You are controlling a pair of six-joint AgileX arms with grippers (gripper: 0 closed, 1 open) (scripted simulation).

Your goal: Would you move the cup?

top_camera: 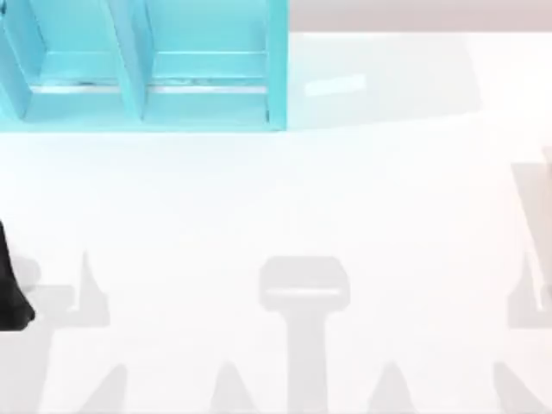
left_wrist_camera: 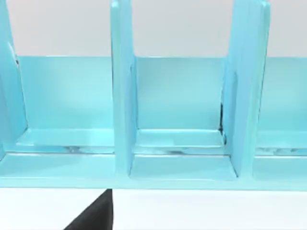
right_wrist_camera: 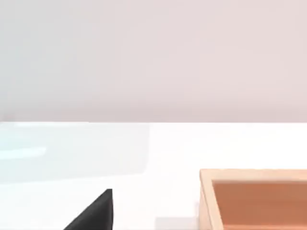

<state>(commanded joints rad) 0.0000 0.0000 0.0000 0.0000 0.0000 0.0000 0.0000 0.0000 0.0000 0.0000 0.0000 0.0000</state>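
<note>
Wooden box [right_wrist_camera: 254, 199] on white table [right_wrist_camera: 144, 191]; black claw tip [right_wrist_camera: 96, 213].

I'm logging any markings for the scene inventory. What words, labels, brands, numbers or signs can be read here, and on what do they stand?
None: no word, number, label or sign can be read.
The blue shelf rack has plain painted walls and dividers.
The white table is bare of print.
The wooden box near the right arm has plain sides.
</note>
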